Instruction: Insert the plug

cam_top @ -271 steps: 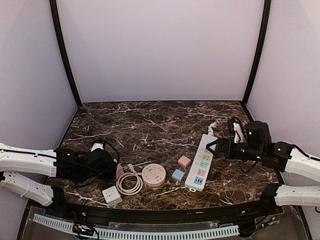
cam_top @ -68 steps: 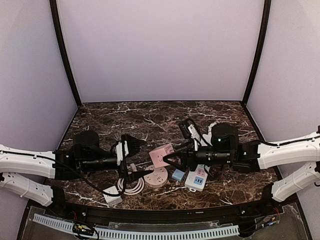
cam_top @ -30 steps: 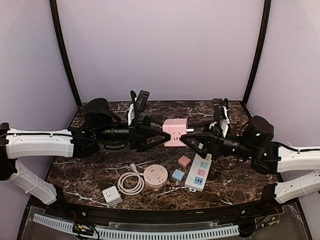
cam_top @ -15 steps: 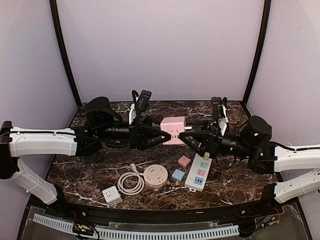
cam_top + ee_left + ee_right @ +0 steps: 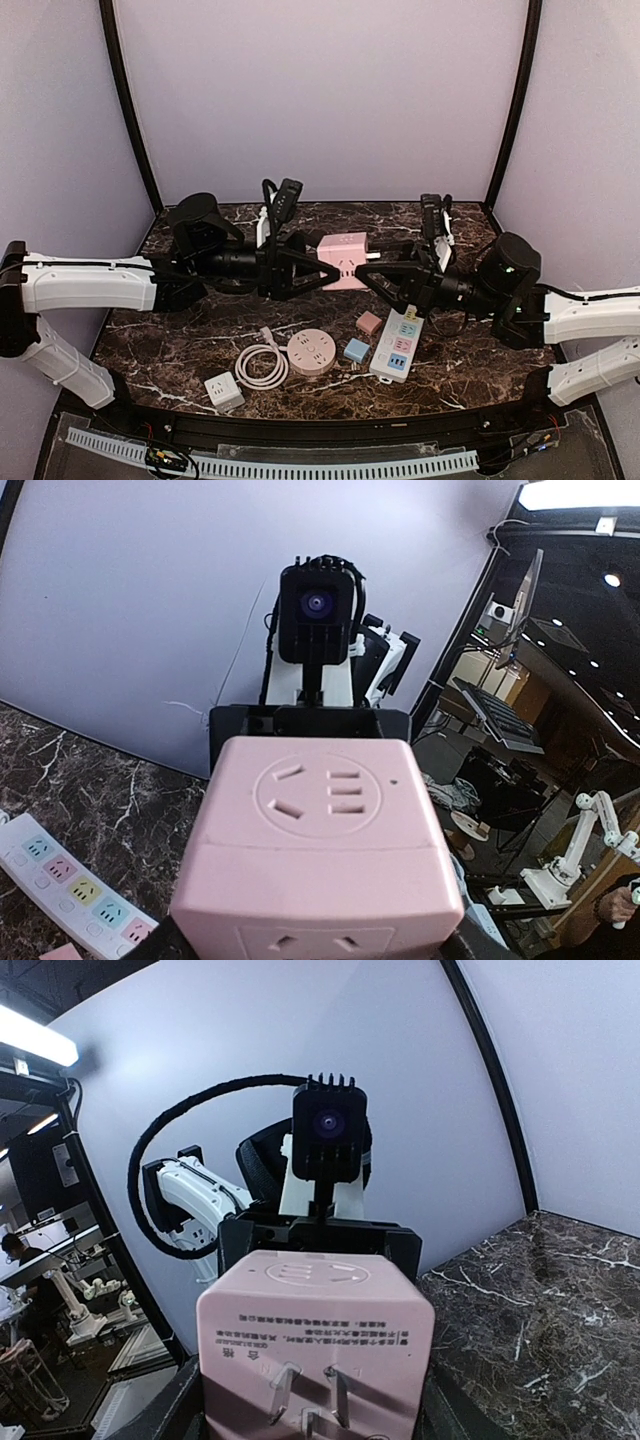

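Note:
The plug is a pink cube with three metal prongs, hanging in mid-air above the table's middle. My right gripper comes from the right and is shut on it. In the right wrist view the prong face points at the camera, with dark fingers at both sides. My left gripper reaches in from the left, its fingers flanking the cube's other half. The cube fills the left wrist view and hides those fingers, so contact is unclear. The white power strip lies on the table below.
On the marble table near the front lie a round pink socket with a coiled cable, a white adapter, a small pink cube and a small blue cube. Walls enclose the back and sides.
The pink cube has shifted slightly left and up with the right gripper. The left gripper's fingers have slid further around it.

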Controlling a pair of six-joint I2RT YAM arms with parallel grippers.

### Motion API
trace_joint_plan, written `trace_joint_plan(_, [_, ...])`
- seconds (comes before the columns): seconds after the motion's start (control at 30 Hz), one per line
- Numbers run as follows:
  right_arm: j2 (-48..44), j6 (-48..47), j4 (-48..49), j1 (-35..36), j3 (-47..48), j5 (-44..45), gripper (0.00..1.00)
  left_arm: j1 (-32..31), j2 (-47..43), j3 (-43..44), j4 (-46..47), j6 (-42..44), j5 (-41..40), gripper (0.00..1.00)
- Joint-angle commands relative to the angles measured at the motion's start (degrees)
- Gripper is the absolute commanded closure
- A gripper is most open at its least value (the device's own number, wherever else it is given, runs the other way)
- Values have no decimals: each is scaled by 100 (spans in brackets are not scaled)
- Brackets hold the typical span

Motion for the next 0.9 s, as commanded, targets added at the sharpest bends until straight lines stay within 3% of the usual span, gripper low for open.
trace_joint_plan(0.0, [63, 62, 174, -28, -75, 5, 100, -127, 47, 79, 598, -186, 564, 30])
trace_joint_plan(0.2, [82, 103, 277, -45, -102, 2, 100, -135, 151, 88, 790, -287, 617, 26])
trace_joint_plan(0.33, [131, 125, 360, -46, -146, 3, 100, -138, 210, 108, 836, -316, 618, 37])
trace_joint_plan(0.4, [156, 122, 387, -49, -168, -11, 100, -136, 232, 126, 850, -323, 607, 48])
trace_joint_plan(0.5, [146, 96, 306, -57, -199, 44, 100, -138, 220, 146, 711, -240, 561, 76])
trace_joint_plan(0.53, [115, 70, 196, -59, -200, 123, 99, -133, 195, 152, 641, -162, 546, 81])
trace_joint_plan(0.57, [67, 32, 30, -59, -196, 233, 88, -136, 173, 168, 470, -113, 505, 88])
trace_joint_plan(0.67, [-127, -54, -665, -61, -206, 800, 25, -132, -13, 193, -89, 257, 348, 96])
trace_joint_plan(0.7, [-207, -40, -906, -67, -213, 1002, 12, -131, -125, 205, -420, 359, 238, 97])
trace_joint_plan(0.73, [-295, -19, -1151, -85, -218, 1196, 4, -129, -176, 217, -588, 599, 173, 99])
trace_joint_plan(0.87, [-485, -26, -2218, -103, -46, 1713, 1, -129, -496, 347, -1695, 1336, -447, 99])
